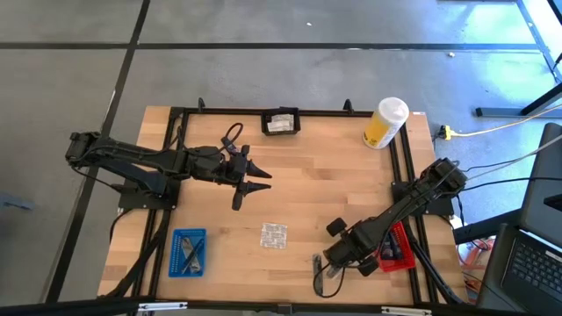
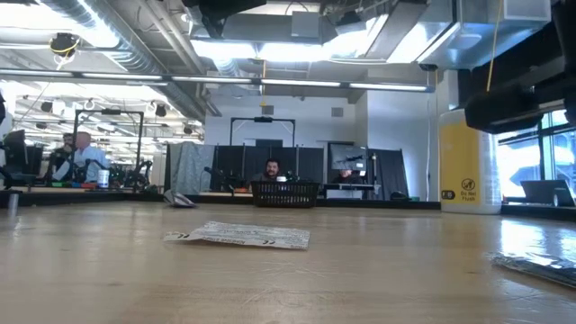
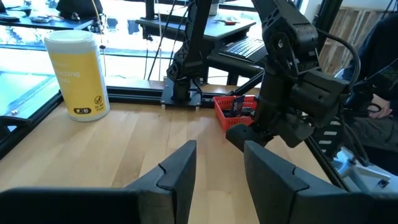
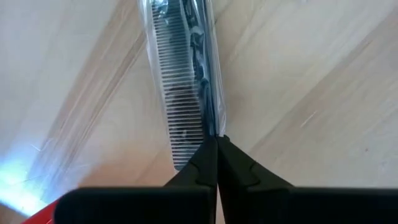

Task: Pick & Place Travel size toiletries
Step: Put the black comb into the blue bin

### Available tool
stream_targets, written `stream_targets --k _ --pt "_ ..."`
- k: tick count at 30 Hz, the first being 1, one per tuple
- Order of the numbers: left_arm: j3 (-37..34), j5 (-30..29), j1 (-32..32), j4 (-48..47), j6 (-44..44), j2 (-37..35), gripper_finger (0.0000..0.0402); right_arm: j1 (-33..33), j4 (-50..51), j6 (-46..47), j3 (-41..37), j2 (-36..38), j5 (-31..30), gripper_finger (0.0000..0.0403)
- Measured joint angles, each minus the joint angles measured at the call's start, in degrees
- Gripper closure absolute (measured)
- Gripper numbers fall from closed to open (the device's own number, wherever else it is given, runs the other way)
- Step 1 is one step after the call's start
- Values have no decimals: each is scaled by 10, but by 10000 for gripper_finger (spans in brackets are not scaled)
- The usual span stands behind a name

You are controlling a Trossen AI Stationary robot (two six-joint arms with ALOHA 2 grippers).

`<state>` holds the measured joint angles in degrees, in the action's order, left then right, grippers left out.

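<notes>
The left pincer is hovering above the bench, left of centre, its fingers standing part open with nothing between them. It looks to be waiting.

Below it, near the front left edge, the blue tray is holding a few slim pale items; what they are I cannot tell. Just right of that tray, a foil sachet is lying flat on bare wood, untouched.

At the back edge, a small black basket is holding what looks like a white packet.

Further right, at the front of the bench, the right pincer is closing on a comb in a clear wrapper. The right wrist view shows the fingertips pressed together, pinching the wrapper's end while the comb is lying on the wood. So the step in hand seems to be the grasp of this 1 item. The next move probably calls for a clean lift, checking that the thin wrapper does not slip out, then a carry to a tray.

The red tray is sitting just beside that arm, with something dark inside, seen in the left wrist view. A yellow container is standing at the back right corner.
</notes>
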<state>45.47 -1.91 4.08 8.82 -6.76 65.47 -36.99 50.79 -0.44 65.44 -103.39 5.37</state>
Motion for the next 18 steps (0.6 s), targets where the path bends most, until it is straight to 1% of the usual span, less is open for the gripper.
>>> stream_targets --k 9,14,18 --pt "0 0 0 0 0 0 272 -3 14 4 13 2 -4 402" --pt "0 0 0 0 0 0 272 -19 19 10 13 3 -50 402" --pt "0 0 0 0 0 0 272 -32 19 7 13 3 -100 403"
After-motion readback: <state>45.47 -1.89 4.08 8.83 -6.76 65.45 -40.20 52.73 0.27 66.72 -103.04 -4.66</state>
